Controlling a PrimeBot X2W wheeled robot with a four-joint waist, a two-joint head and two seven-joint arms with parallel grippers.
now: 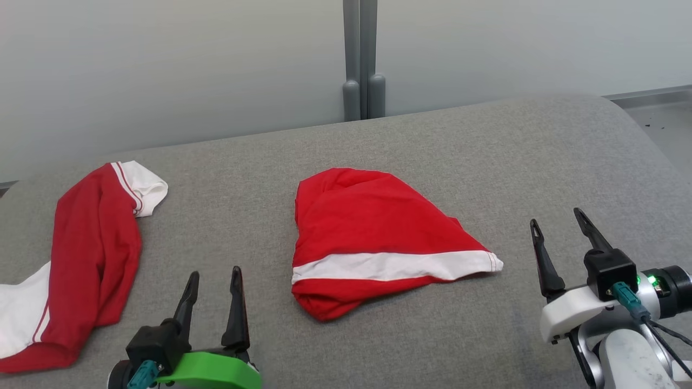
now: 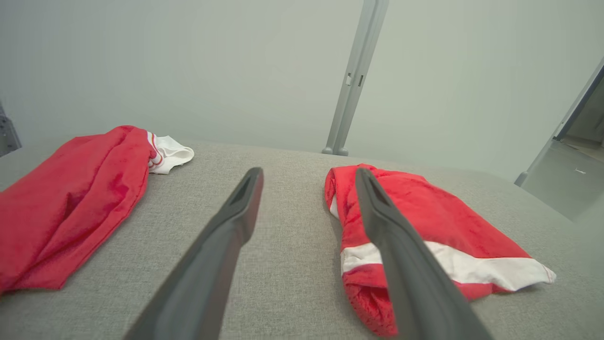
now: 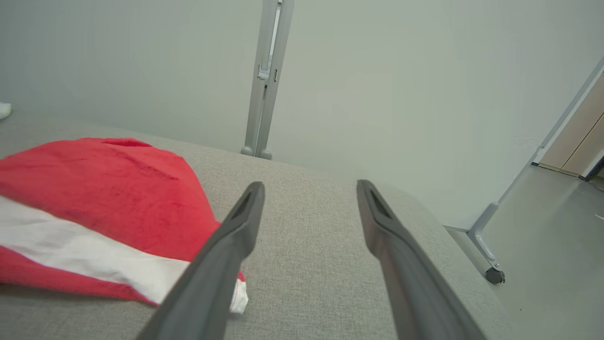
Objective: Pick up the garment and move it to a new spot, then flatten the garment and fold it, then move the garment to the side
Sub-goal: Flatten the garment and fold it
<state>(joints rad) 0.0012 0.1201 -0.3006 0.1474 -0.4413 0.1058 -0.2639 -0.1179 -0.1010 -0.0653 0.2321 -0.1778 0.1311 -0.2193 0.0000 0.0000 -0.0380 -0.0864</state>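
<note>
A red garment with a white stripe [image 1: 373, 237] lies crumpled in the middle of the grey padded table [image 1: 432, 146]. It also shows at the right of the left wrist view [image 2: 424, 226] and at the left of the right wrist view [image 3: 94, 208]. My left gripper [image 1: 213, 281] hovers open at the lower left, short of the garment's left edge. My right gripper [image 1: 559, 224] is open at the lower right, just past the garment's white-tipped corner. Both hold nothing.
A second red and white garment [image 1: 86, 248] sprawls along the table's left side, also seen in the left wrist view [image 2: 71, 208]. A grey post [image 1: 362, 59] stands against the wall behind the table. Bare floor [image 1: 665, 124] lies beyond the table's right end.
</note>
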